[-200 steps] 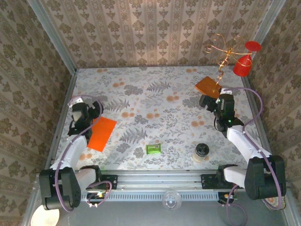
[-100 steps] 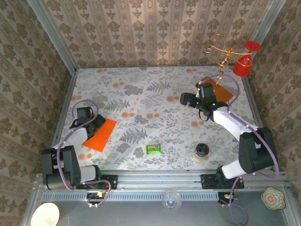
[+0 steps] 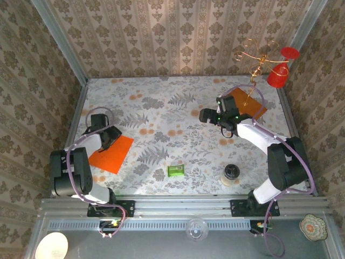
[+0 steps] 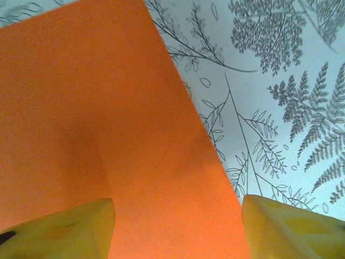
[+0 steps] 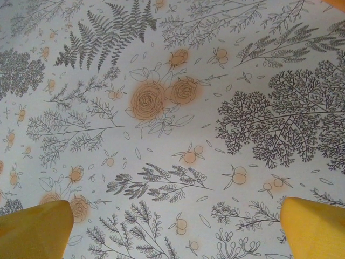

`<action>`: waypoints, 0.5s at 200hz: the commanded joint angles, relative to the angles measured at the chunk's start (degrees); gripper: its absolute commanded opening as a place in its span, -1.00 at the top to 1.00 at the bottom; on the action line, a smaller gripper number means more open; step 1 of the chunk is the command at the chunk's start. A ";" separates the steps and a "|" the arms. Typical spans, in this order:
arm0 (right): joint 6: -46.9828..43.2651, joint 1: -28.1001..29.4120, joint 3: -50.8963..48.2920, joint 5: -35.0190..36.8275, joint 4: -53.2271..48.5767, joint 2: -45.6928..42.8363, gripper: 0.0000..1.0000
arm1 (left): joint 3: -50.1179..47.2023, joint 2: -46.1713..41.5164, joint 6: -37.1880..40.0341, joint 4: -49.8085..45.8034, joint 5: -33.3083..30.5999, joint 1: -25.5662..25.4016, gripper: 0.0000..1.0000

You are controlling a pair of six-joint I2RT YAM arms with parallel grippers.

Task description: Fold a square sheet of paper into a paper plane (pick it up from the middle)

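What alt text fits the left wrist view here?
A flat bright orange sheet of paper covers the left and middle, lying on a fern-printed tablecloth. The left tool is open above it, its yellow fingertips at the bottom corners.

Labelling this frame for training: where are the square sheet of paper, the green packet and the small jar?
square sheet of paper (image 3: 111, 155), top external view, its flat middle.
green packet (image 3: 175, 171), top external view, its top face.
small jar (image 3: 232, 171), top external view, its dark lid.

No lettering, label, brand or number can be read on anything here; any print on the small green packet (image 3: 175, 170) is too small to make out.
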 commanded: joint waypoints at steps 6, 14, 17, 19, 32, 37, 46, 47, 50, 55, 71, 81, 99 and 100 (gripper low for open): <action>2.01 0.33 2.09 -0.02 -2.56 0.95 -1.00 | 2.35 2.81 1.06 -2.18 0.40 -2.61 -0.23; 2.34 0.30 2.31 -0.18 -2.53 1.00 -1.00 | 2.69 3.61 1.01 -2.09 0.63 -3.62 -0.22; 2.52 0.34 2.31 -0.17 -2.36 1.06 -0.99 | 2.84 3.98 0.91 -2.02 0.71 -4.11 -0.21; 2.67 0.30 2.25 -0.14 -2.24 1.03 -0.99 | 2.94 4.22 0.85 -1.89 0.78 -4.42 -0.21; 3.34 0.32 1.68 0.26 -1.05 0.74 -0.99 | 4.03 6.02 0.30 -1.32 1.60 -6.65 -0.21; 3.64 0.27 1.49 0.63 -0.60 0.65 -0.99 | 4.64 6.92 -0.10 -1.10 1.88 -7.72 -0.20; 4.34 0.32 1.35 1.29 -0.47 0.55 -0.99 | 5.94 8.76 -0.80 -0.33 2.37 -9.88 -0.19; 4.38 0.33 1.35 1.33 -0.47 0.60 -0.99 | 6.10 8.96 -0.88 -0.24 2.46 -10.18 -0.18; 4.54 0.32 1.39 1.42 -0.52 0.64 -0.99 | 6.60 9.63 -1.14 0.05 2.69 -11.11 -0.17; 4.80 0.31 1.62 1.56 -0.74 0.79 -0.99 | 7.63 10.91 -1.31 0.48 3.11 -12.69 -0.17; 5.57 0.34 3.20 1.38 -3.03 1.97 -0.98 | 11.94 15.69 -1.87 0.90 4.16 -18.20 -0.13; 5.82 0.29 4.37 0.99 -4.70 2.93 -0.88 | 15.09 18.92 -2.00 0.90 5.09 -21.90 -0.08; 5.95 0.27 6.00 -0.27 -7.25 4.68 -0.77 | 19.83 24.21 -2.62 2.26 6.26 -28.14 -0.04; 5.98 0.30 6.05 -0.24 -7.37 4.77 -0.76 | 19.98 24.51 -2.63 2.29 6.34 -28.19 -0.04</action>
